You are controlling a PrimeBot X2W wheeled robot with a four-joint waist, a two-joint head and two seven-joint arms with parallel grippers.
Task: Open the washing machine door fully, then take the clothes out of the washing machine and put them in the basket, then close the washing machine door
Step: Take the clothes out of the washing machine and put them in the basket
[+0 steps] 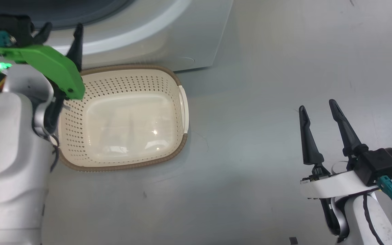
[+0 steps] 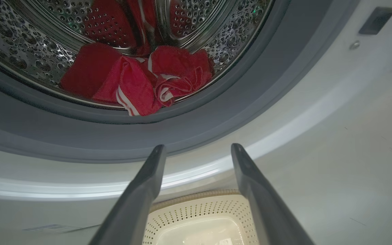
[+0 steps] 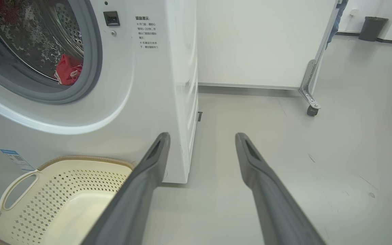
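Clothes [image 2: 131, 85] nr seal edge [image 2: 189, 131], basket [image 1: 128, 67] below

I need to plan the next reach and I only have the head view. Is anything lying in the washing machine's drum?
Observer: Yes, bunched bright red fabric garments with white stripes lie at the bottom of the perforated steel drum, against the grey rubber seal.
Operator: Is the left claw holding any?
Observer: No, the left claw is open and empty, outside the drum.
Operator: Anything beyond the machine?
Observer: A white panel on castors stands past the large white washing machine.
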